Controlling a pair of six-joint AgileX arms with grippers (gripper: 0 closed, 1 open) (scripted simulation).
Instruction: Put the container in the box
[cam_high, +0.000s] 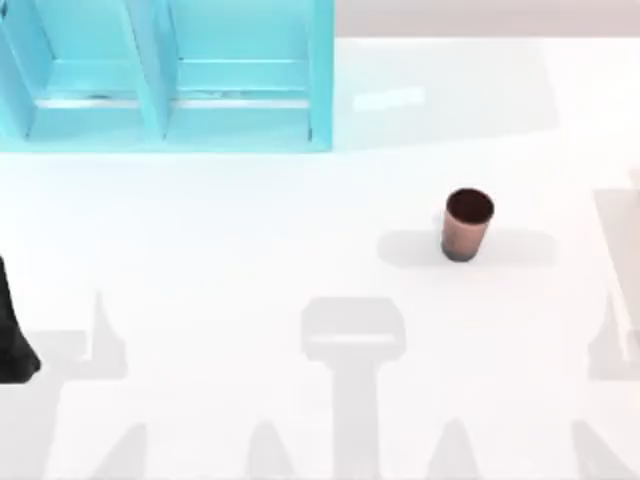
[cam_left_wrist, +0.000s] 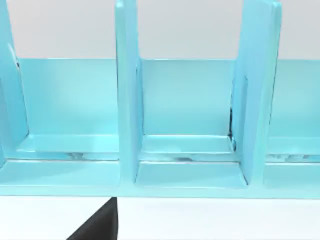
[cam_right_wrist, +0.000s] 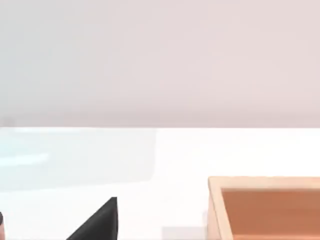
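The copper-brown cup (cam_high: 466, 226), dark inside, stands upright on the white bench (cam_high: 250, 250), mouth up; end effector state unclear.

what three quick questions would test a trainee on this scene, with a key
1. True or false: the container lies on its side.
2. Pick one. In the top view the blue rack sits at the: A) upper left, B) lower right, C) centre.
3. Fill in: the container stands on the ____ half of the table, far from the left arm parked at the left edge.

Key: 1 false, it stands upright with its mouth up; 2 A; 3 right.
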